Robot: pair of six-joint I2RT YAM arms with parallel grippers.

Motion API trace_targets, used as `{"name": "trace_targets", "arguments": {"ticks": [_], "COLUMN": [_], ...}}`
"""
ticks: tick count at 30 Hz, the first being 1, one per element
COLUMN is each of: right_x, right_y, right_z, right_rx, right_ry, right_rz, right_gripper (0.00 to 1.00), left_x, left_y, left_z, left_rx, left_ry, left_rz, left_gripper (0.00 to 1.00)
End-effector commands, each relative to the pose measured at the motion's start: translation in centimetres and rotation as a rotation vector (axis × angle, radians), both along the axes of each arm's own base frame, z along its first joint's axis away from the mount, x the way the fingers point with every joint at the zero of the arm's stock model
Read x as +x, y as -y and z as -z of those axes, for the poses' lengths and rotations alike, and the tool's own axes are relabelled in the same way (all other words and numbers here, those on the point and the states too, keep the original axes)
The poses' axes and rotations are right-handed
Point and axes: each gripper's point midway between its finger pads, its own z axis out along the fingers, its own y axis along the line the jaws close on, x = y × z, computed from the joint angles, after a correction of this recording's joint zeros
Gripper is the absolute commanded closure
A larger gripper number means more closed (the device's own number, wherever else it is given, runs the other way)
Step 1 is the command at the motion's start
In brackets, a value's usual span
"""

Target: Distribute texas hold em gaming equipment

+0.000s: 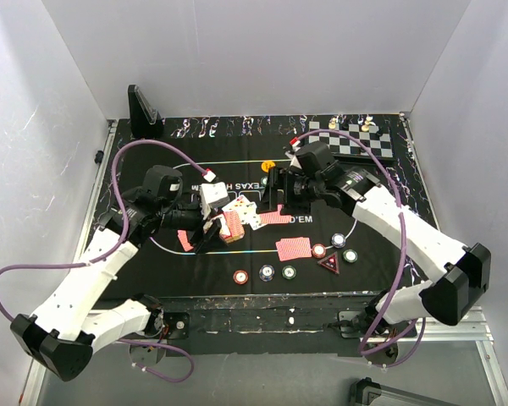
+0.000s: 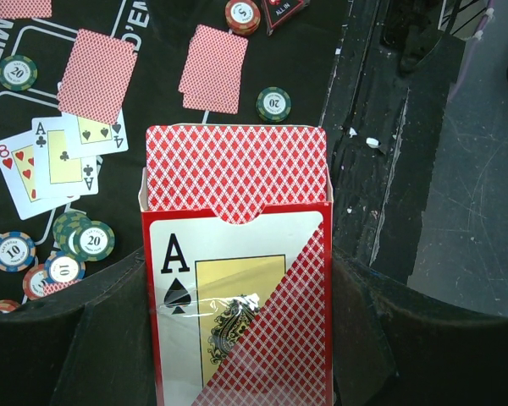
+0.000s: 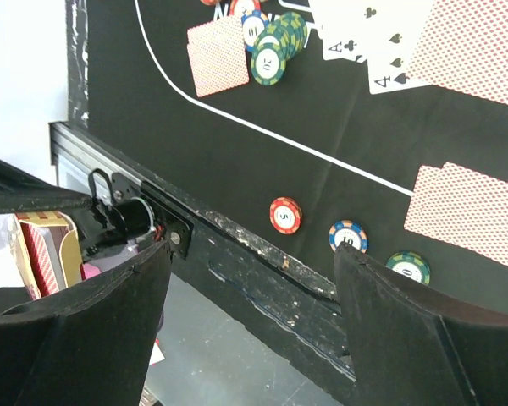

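We hold the red card box [image 2: 237, 194] clamped in the left gripper [image 2: 237, 355], its long axis along the fingers and its mouth at 12 o'clock in the wrist view. From above, the empty, wide-spread right gripper [image 1: 277, 191] hangs near, at 2 o'clock from the box.
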Motion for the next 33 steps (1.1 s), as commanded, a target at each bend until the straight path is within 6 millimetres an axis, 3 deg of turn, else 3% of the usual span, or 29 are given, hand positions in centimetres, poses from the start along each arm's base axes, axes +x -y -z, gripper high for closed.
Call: {"name": "trace_targets", "arguments": {"ticks": [1, 14, 19, 22, 26, 30, 33], "right_x": [-0.3, -3.8, -4.6, -4.4, -3.1, -1.5, -1.4], "right_y": [-0.6, -6.9, -8.2, -7.7, -4.9, -1.7, -1.1], "right_z": [-1.3, -1.6, -1.6, -1.4, -1.6, -3.1, -5.0], "right_rx": [-0.078, -0.13, -0.141, -0.154, -0.178, -0.115, 0.018], "right_ry": [0.055, 0.062, 0.049, 0.056, 0.06, 0.08, 0.087], "right_rz": [-0.016, -0.173, -0.187, -0.167, -0.095, -0.007, 0.013], "right_gripper": [0.16, 0.17, 0.17, 0.16, 0.14, 0.12, 0.11], "left_x": [0.1, 0.6, 0.6, 0.5, 0.3, 0.1, 0.0], "left_y": [0.6, 1.0, 1.0, 0.9, 0.7, 0.6, 0.6], "left_z": [-1.8, -1.9, -2.1, -2.0, -1.9, -2.1, -2.2], "left_rx": [-0.042, -0.045, -0.052, -0.054, -0.054, -0.058, -0.06], "left_ry": [0.049, 0.05, 0.062, 0.063, 0.071, 0.08, 0.079], "left_rz": [0.037, 0.035, 0.03, 0.029, 0.027, 0.026, 0.026], "left_gripper": [1.0, 1.0, 1.0, 1.0, 1.0, 1.0, 1.0]}}
